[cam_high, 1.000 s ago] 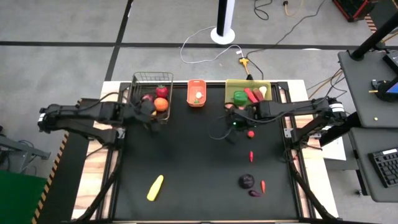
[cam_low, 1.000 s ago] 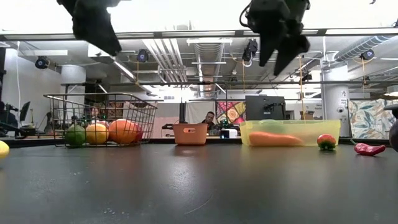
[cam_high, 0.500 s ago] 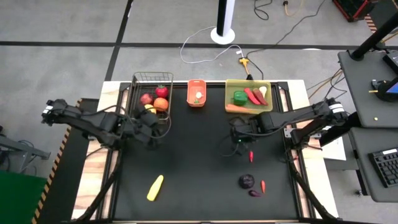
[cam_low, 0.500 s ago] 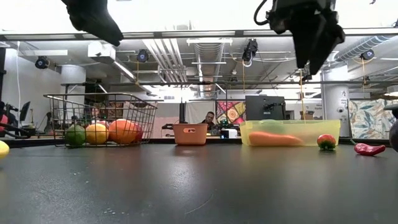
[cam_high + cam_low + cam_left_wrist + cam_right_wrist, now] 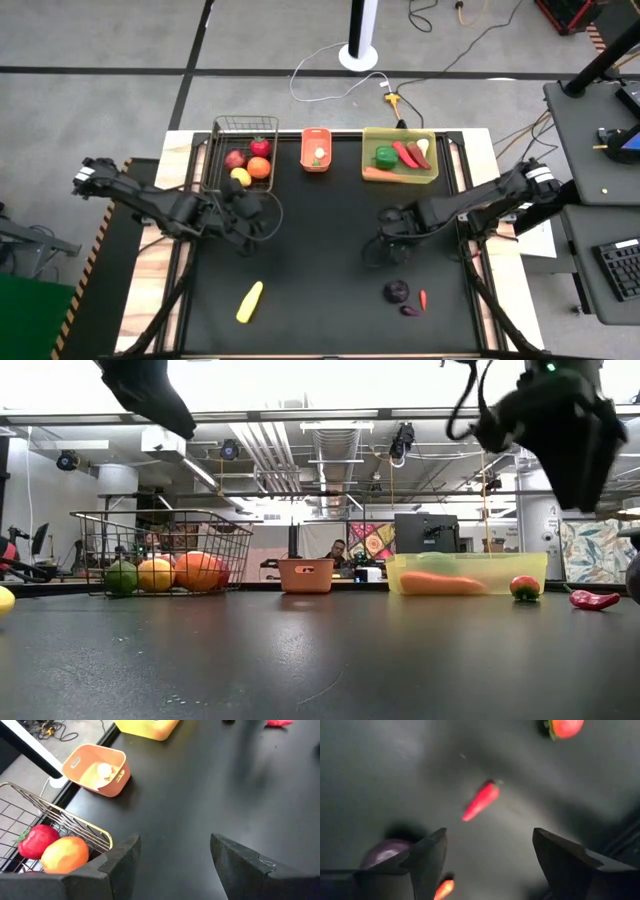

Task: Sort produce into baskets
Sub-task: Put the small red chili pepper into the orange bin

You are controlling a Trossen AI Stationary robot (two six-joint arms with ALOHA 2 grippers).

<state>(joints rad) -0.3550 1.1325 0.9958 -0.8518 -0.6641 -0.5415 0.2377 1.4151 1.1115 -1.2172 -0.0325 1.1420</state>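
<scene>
Hovering with fingers spread wide and empty, the right gripper [image 5: 487, 857] faces a small, glossy red toy chilli [image 5: 481, 800] lying on the black table [image 5: 320, 260], probably light, stiff and slippery, best pinched across its thicker middle, while the left gripper [image 5: 172, 857] waits open near the dark wire-mesh basket [image 5: 243, 125].

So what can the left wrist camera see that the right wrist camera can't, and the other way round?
Only the left wrist view shows the containers: the orange basket with a pale item inside, the wire basket holding a strawberry and an orange, and a corner of the yellow bin.

The right wrist view shows more of the loose produce on the table: a red chilli, a purple eggplant and a red fruit.

Both show the black table and their own open gripper, left and right, holding nothing.
</scene>
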